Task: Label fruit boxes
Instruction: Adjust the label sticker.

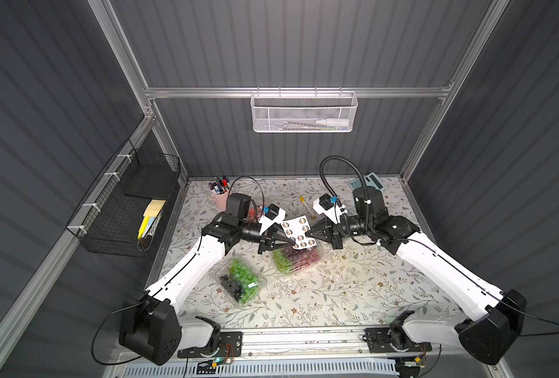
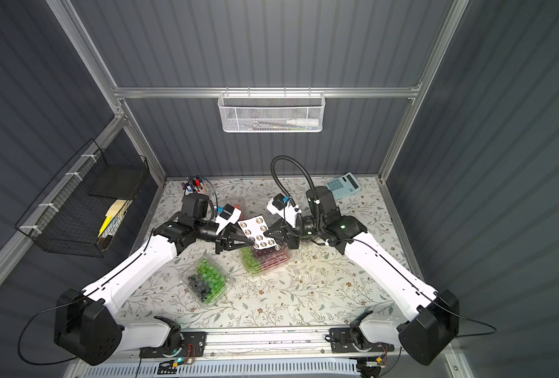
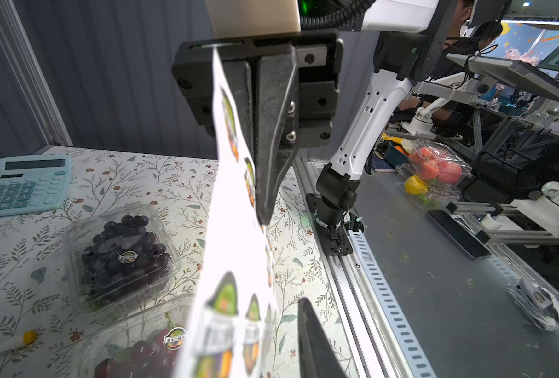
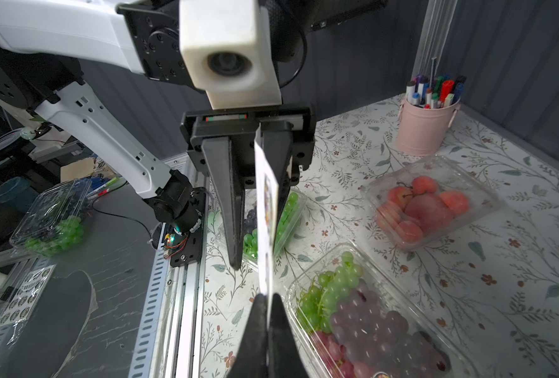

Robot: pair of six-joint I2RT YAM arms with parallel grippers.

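Both grippers meet at a white sticker sheet (image 1: pixel 299 233) held in the air over the green-and-red grapes box (image 1: pixel 296 260). My right gripper (image 4: pixel 267 299) is shut on the sheet's edge. My left gripper (image 1: pixel 292 243) stands slightly open around the opposite edge, with a gap beside its finger (image 3: pixel 314 343). The green-and-black grapes box (image 1: pixel 240 283) lies near the left arm. The box of round pinkish-orange fruit sits by the pen cup. The blueberries box (image 3: pixel 121 255) carries a round sticker and lies near the calculator; the right arm hides it in both top views.
A pink pen cup (image 1: pixel 220 196) stands at the back left and a blue calculator (image 2: pixel 342 186) at the back right. A yellow-capped marker (image 1: pixel 306 206) lies behind the sheet. A black wire basket (image 1: pixel 131 209) hangs on the left wall and a white mesh basket (image 1: pixel 304 113) on the back rail.
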